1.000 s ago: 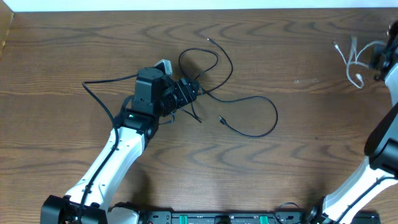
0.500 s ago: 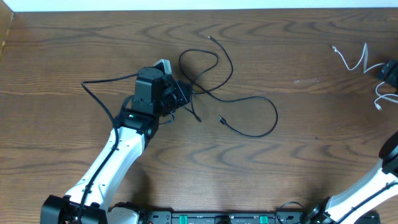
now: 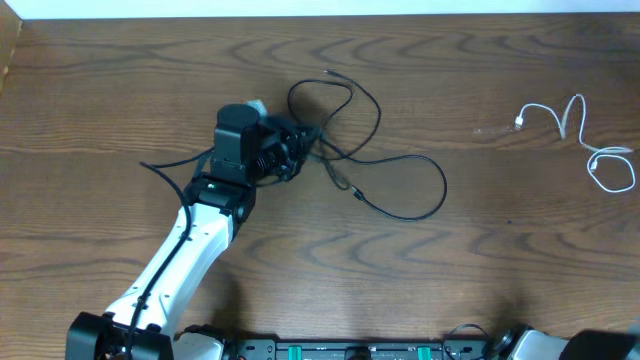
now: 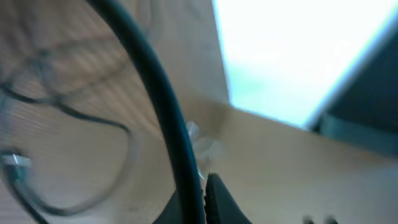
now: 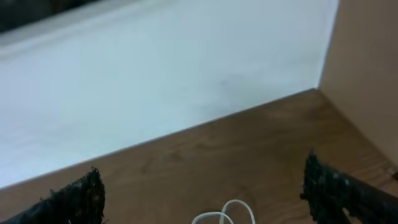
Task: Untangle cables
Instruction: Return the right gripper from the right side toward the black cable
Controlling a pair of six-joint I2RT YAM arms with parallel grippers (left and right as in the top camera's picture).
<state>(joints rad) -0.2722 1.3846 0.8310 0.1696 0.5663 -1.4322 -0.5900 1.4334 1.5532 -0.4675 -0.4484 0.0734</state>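
Observation:
The black cable lies in loose loops at the table's middle, separate from the white cable, which rests on the wood at the far right. My left gripper is shut on the black cable near its tangled left part. In the left wrist view the black cable runs straight down into the closed left gripper. In the right wrist view my right gripper stands wide open above the table, with a loop of the white cable just below it, untouched. The right gripper is outside the overhead view.
The left arm's own thicker black lead trails to the left of the wrist. A white wall runs along the table's far edge. A tan board stands at the table's right end.
My right gripper opened, let the white cable drop onto the table, and left the overhead view. My left gripper shut on the black cable and tugged it slightly up.

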